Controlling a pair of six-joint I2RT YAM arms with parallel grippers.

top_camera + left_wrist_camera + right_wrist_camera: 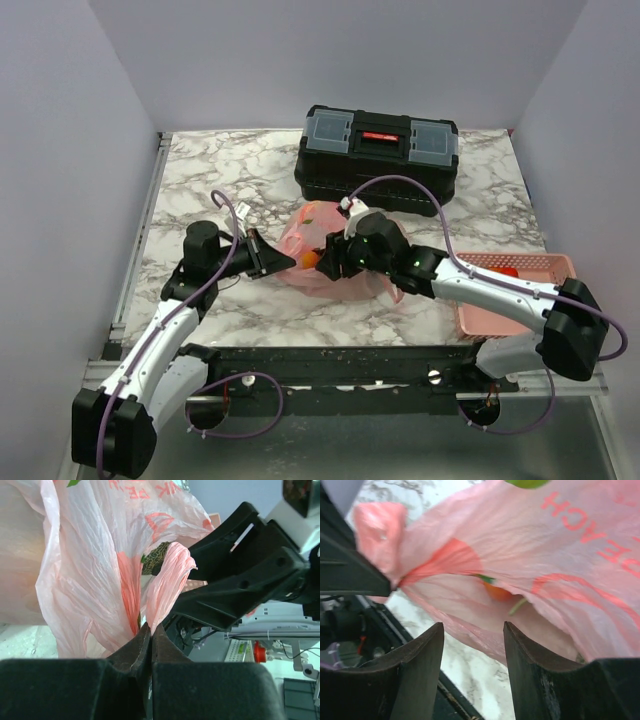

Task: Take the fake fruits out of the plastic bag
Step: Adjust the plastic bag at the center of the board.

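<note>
The pink plastic bag [318, 240] lies mid-table, crinkled, with red print. My left gripper [290, 262] is shut on a fold of the bag's edge [150, 622] at its left side. My right gripper [330, 262] is open at the bag's front, its fingertips [437, 630] just short of the bag's lower edge [470, 630]. An orange-yellow round fruit [497, 591] shows through the plastic, also in the top view [311, 259]. A green leaf printed on the bag shows at the top edge of the right wrist view. A netted green fruit [156, 559] shows inside the bag in the left wrist view.
A black toolbox [378, 152] stands behind the bag. A rigid pink slotted basket [520, 290] with a red fruit [505, 271] in it sits at the right under the right arm. The marble table's [200, 190] front edge is a black rail [330, 362].
</note>
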